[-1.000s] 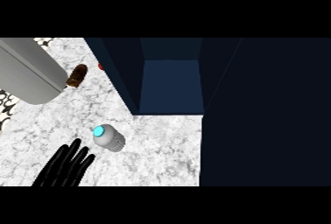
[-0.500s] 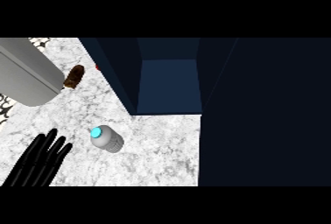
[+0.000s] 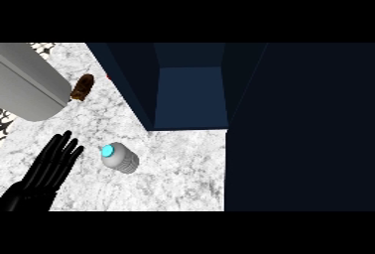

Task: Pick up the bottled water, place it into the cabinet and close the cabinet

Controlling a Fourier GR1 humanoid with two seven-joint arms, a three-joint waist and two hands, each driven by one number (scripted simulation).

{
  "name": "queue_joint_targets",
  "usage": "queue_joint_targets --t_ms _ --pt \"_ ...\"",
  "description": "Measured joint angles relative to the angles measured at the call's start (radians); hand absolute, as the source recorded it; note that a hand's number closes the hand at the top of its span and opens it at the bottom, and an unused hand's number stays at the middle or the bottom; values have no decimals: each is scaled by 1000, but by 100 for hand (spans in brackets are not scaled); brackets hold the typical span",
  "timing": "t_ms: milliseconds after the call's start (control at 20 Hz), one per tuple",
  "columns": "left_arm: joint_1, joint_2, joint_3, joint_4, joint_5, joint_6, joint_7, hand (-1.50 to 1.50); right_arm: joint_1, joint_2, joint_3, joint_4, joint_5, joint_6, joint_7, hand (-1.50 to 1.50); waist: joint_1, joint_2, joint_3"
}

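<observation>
The bottled water (image 3: 121,158) is a small grey bottle with a cyan cap, seen from above on the white marble counter (image 3: 176,168). My left hand (image 3: 45,171) shows at the lower left, open with straight fingers pointing up the view. It sits a little left of the bottle, apart from it. The dark blue cabinet (image 3: 188,94) stands open beyond the bottle, its inside showing nothing. My right hand is out of sight.
The cabinet's dark door panel (image 3: 300,129) fills the right side of the view. A large grey cylinder (image 3: 26,84) lies across the upper left. A brown oblong object (image 3: 82,88) rests on the counter beside it.
My left hand has shifted left and farther up the view, now level with the bottle's left side. The bottle and cabinet have not moved.
</observation>
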Motion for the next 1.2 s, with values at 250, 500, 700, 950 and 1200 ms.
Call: queue_joint_targets --t_ms 250,500,700,950,1200 --pt "-59 -4 10 138 -44 -27 -80 -150 29 3 0 0 -18 17 -15 -150 -2 0 0" --pt "-133 -22 18 285 -96 -20 -147 -150 31 -14 -20 6 -37 32 -26 -150 -2 2 0" --pt "-195 -30 37 434 -143 -8 -216 -150 41 -17 -31 11 -52 41 -40 -150 -4 2 0" --pt "-251 -29 61 597 -169 -14 -287 -150 90 -22 -41 11 -71 75 -71 -150 -7 2 0" --pt "-295 -39 62 744 -200 -19 -349 -150 108 -30 -59 17 -90 93 -92 -150 -3 2 0"
